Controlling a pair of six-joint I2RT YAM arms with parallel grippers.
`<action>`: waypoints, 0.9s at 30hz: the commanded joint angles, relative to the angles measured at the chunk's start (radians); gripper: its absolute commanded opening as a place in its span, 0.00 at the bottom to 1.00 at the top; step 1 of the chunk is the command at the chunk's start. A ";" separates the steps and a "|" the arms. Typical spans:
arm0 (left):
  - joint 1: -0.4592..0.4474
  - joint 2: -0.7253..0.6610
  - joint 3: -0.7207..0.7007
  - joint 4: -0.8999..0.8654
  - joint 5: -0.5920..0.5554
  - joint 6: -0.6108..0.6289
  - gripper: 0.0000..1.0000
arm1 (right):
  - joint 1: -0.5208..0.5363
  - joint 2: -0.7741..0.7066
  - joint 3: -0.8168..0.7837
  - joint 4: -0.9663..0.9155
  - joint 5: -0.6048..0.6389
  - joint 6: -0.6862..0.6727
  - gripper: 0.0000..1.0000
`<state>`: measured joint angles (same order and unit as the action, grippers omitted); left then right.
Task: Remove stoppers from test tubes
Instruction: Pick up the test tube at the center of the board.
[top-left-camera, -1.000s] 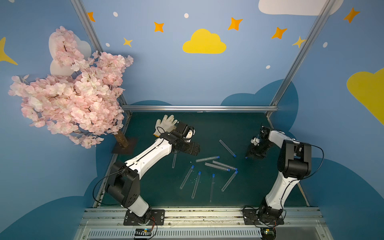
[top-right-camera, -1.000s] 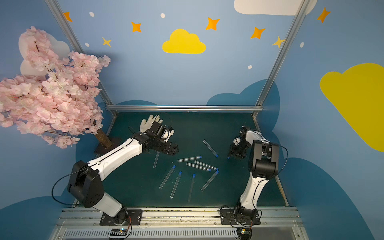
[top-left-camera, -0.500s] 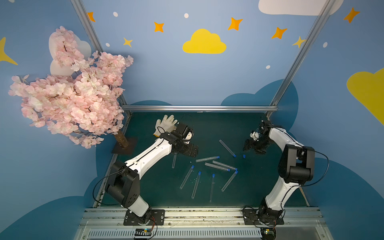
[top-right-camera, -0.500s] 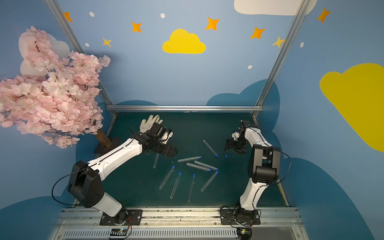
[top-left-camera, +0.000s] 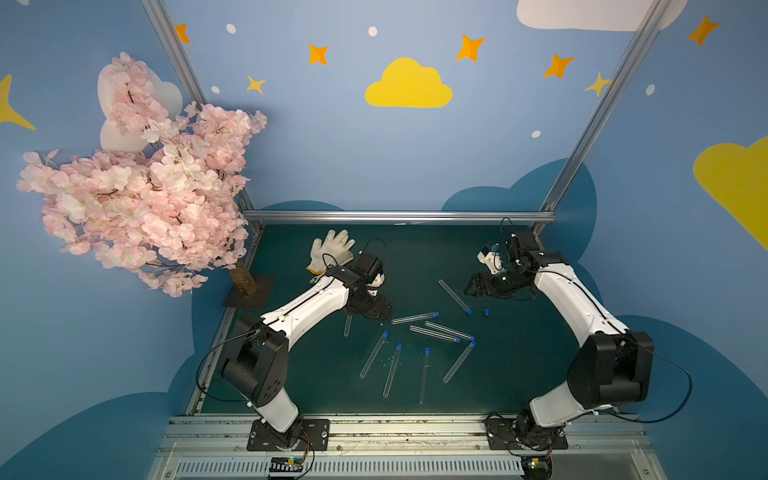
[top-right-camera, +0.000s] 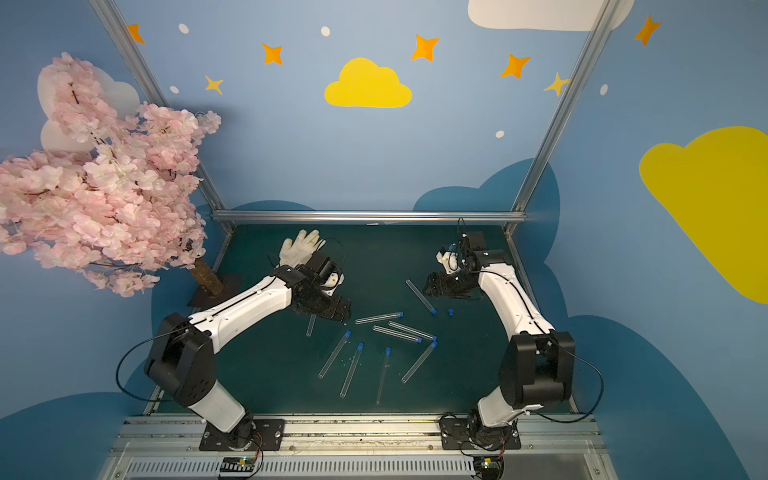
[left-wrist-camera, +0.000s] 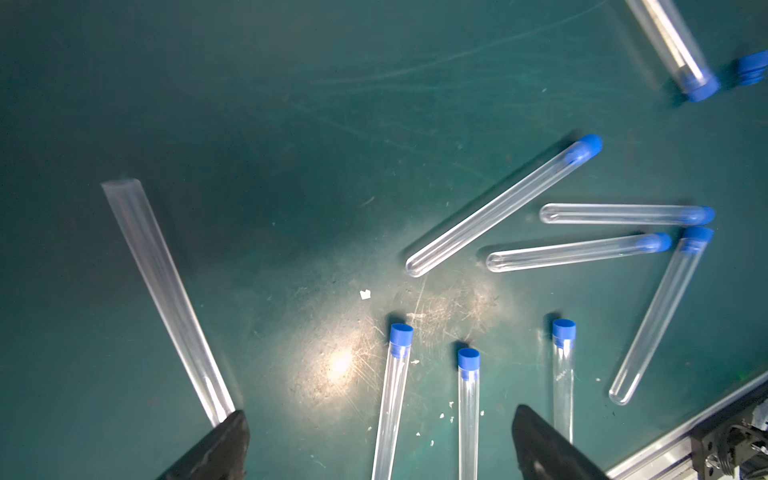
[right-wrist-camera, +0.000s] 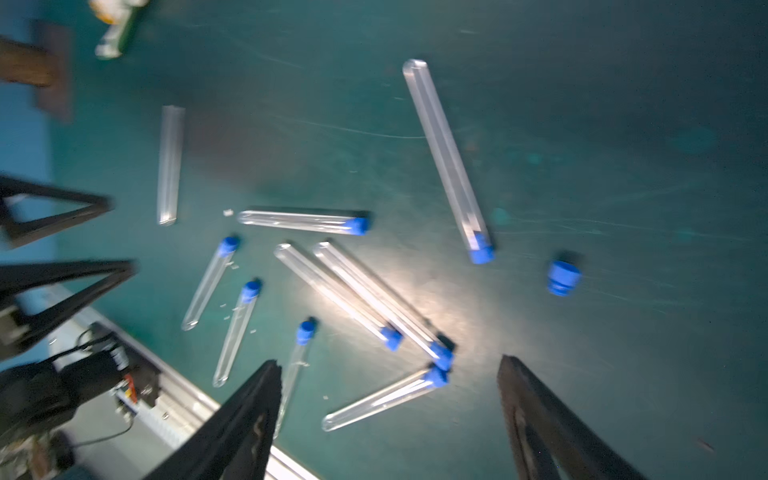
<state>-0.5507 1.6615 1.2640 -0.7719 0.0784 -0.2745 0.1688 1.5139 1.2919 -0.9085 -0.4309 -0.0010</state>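
One test tube (top-left-camera: 347, 326) is open, lying by the left gripper (left-wrist-camera: 380, 415). One blue stopper (top-left-camera: 485, 311) lies loose on the green mat (top-left-camera: 519, 374) near the right gripper (right-wrist-camera: 388, 363). Both grippers are wide and empty. Eight more tubes (left-wrist-camera: 500, 205) there need their stoppers pulled

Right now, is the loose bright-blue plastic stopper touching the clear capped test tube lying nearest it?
Apart. The right wrist view shows bare green mat between the loose stopper and the capped tube; in a top view the stopper also lies clear.
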 joint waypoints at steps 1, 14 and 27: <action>-0.012 0.023 -0.008 -0.024 0.001 -0.022 0.97 | 0.048 -0.069 -0.086 0.095 -0.168 0.006 0.84; -0.092 0.097 -0.032 -0.070 -0.089 0.003 0.83 | 0.166 -0.104 -0.201 0.223 -0.233 0.062 0.85; -0.159 0.128 -0.079 -0.056 -0.109 -0.025 0.75 | 0.159 -0.074 -0.183 0.189 -0.185 0.068 0.85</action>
<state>-0.7059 1.7763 1.1980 -0.8139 -0.0109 -0.2882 0.3305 1.4300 1.1023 -0.7078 -0.6224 0.0631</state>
